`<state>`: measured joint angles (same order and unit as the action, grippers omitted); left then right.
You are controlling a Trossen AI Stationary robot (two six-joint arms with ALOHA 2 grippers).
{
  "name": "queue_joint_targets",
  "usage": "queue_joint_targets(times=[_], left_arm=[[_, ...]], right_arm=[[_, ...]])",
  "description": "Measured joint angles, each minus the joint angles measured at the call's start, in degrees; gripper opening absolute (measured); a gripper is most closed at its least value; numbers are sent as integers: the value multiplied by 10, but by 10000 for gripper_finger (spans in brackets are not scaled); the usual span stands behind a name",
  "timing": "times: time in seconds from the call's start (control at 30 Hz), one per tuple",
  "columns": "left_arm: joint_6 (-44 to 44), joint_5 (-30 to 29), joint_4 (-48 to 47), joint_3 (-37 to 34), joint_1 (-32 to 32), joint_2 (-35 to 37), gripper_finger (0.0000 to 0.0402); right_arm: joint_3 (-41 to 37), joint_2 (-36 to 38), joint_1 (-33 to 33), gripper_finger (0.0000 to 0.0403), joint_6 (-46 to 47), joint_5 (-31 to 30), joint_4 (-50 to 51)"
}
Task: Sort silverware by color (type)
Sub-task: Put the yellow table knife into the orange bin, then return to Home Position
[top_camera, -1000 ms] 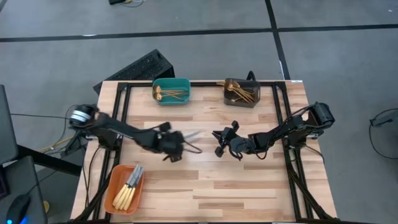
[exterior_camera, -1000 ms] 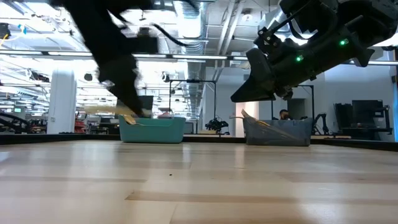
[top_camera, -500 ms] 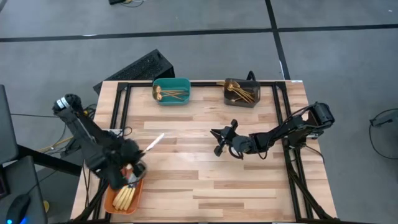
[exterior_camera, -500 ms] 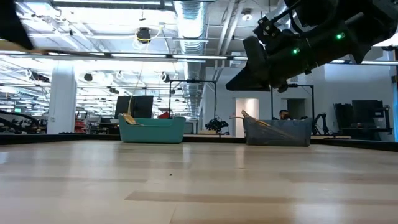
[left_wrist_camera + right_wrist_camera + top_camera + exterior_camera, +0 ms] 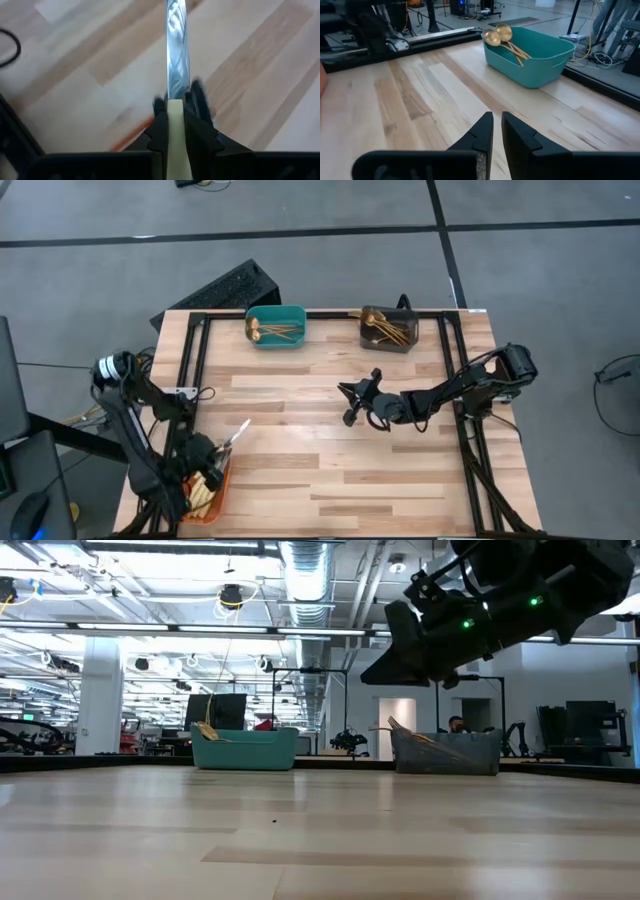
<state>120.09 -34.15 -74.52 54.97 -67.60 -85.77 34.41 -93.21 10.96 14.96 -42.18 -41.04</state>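
My left gripper [image 5: 213, 453] hangs over the orange bin [image 5: 219, 477] at the table's near left corner, shut on a knife whose silver blade [image 5: 238, 432] points toward the table's middle. My arm hides most of the bin, but pale knife handles [image 5: 200, 496] show inside it. Gold cutlery lies in the teal bin [image 5: 276, 327] and in the dark grey bin [image 5: 389, 329] along the far edge. My right gripper [image 5: 348, 405] hovers shut above the table's middle, holding nothing. My left gripper pinches the knife's pale gold handle [image 5: 175, 125] between its two fingers [image 5: 159, 122], close to where the blade begins. The knife lies along the fingers, and the silver blade [image 5: 177, 50] sticks out past their tips. It is lifted clear of the table.
Bare wooden boards stretch between the bins and around my right gripper [image 5: 497, 120]. The teal bin [image 5: 530, 55] with gold spoons [image 5: 495, 34] lies ahead of it. Black frame rails run along the left, right and far sides. In the low view my right gripper [image 5: 395, 665] hangs well above the boards.
My left arm has swung from the table's middle toward the near left corner, carrying the knife, and now stands over the orange bin. The knife has stayed in the shut fingers. It has left the low view.
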Motion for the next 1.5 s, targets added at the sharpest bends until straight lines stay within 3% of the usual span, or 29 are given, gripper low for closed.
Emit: queue_joint_targets(times=[0.13, 0.23, 0.63, 0.83, 0.93, 1.13, 1.33, 1.5], left_arm=[[1, 31, 29, 0, -20, -41, 33], [4, 24, 51, 0, -36, -51, 41], [10, 46, 76, 1, -52, -20, 108], [10, 33, 71, 1, -59, 8, 136], [-15, -13, 70, 1, -59, 22, 142], [-139, -232, 59, 1, -16, 34, 142], [-368, -225, 71, 0, 110, 93, 111], [-633, -204, 182, -7, 246, 164, 74]], right_arm=[[0, 0, -6, 65, 0, 3, -11], [0, 0, -10, 65, 0, 3, -20], [1, 0, -13, 66, 1, 34, -50], [13, 0, -13, 66, 1, 95, -49], [24, 0, -13, 66, -13, 109, -49], [34, 31, -15, 66, -50, 124, -36], [35, 157, -47, 66, -58, 333, 90], [35, 241, -76, 66, -75, 350, 196]])
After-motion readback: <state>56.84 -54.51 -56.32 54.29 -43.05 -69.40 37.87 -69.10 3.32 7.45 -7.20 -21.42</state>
